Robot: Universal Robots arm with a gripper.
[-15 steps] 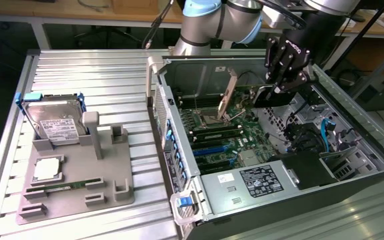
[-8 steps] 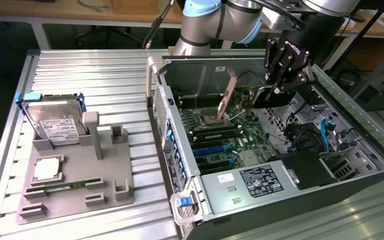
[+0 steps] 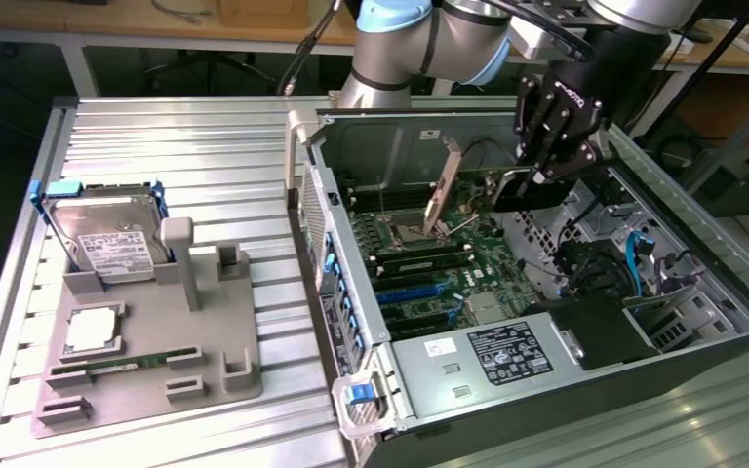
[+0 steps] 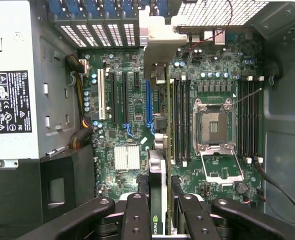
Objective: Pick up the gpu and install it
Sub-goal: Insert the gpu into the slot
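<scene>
We see the gpu held edge-down inside the open computer case, above the motherboard; the parts tray lies at the exterior view's left with the hard drive at its far end.

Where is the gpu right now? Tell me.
The gpu stands on edge inside the open computer case, held in the tool above the motherboard, beside the empty CPU socket.

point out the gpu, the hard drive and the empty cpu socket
gpu (image 3: 444, 188), exterior view, black side, held upright in the case
hard drive (image 3: 117, 249), exterior view, white label
cpu socket (image 4: 211, 125), wrist view, its open centre
</scene>
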